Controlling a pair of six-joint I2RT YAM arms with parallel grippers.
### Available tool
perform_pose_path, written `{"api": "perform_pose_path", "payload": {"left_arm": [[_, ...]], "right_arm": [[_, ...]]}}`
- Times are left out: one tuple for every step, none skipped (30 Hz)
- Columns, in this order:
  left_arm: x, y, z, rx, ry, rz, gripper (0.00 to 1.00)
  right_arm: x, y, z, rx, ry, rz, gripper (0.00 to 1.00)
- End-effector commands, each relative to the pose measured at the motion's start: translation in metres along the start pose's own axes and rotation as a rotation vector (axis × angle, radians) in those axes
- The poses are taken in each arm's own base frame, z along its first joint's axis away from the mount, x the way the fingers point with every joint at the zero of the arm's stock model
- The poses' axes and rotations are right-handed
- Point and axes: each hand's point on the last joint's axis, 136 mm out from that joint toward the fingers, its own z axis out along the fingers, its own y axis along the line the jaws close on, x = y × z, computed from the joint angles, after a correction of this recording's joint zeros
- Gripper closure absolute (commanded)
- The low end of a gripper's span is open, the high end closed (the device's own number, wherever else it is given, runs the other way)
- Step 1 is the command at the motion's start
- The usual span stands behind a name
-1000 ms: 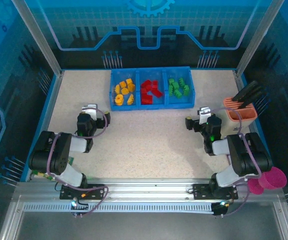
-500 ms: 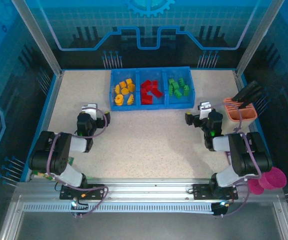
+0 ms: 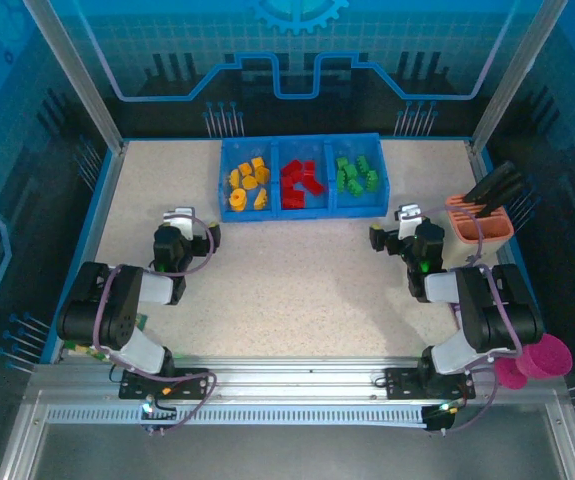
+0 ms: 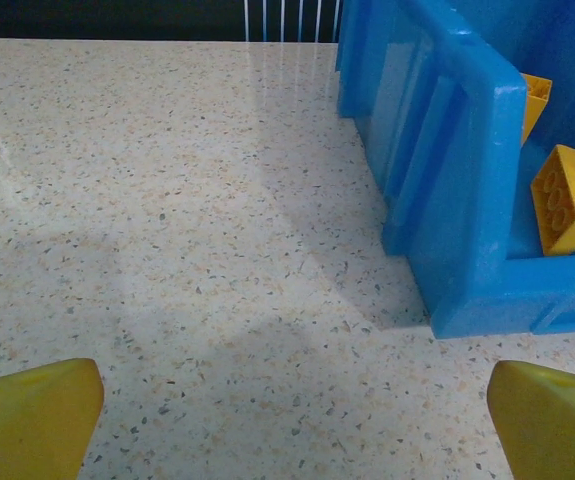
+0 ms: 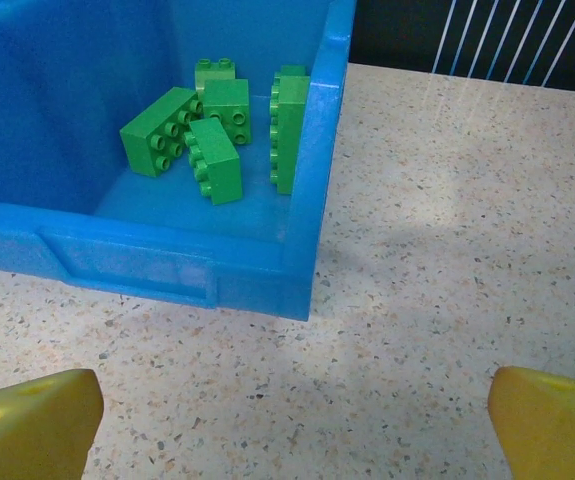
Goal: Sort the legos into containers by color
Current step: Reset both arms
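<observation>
The blue tray (image 3: 273, 209) stands at the back middle of the table with three compartments. Yellow-orange legos (image 3: 247, 185) fill the left one, red legos (image 3: 300, 183) the middle one, green legos (image 3: 356, 174) the right one. In the left wrist view a yellow lego (image 4: 567, 198) lies inside the tray's left corner (image 4: 467, 220). In the right wrist view several green legos (image 5: 212, 130) lie inside the tray's right corner (image 5: 312, 200). My left gripper (image 3: 189, 221) is open over bare table, left of the tray. My right gripper (image 3: 395, 222) is open, right of it, holding nothing.
A salmon-coloured holder (image 3: 480, 222) with black tools stands at the right edge, close to my right arm. A pink cup (image 3: 544, 356) sits at the near right corner. The speckled table (image 3: 297, 270) lies between the two arms.
The right gripper shifted slightly back and to the right between one second ago and half a second ago, then stayed still. The left arm has not moved.
</observation>
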Motion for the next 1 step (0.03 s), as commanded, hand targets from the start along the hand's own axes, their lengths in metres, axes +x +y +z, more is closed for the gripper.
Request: {"api": "perform_pose_path", "payload": {"left_arm": [[-0.0111, -0.0005, 0.0022, 0.021, -0.021, -0.025, 0.01]], "right_arm": [[-0.0088, -0.0015, 0.0025, 0.005, -0.024, 0.002, 0.00]]}}
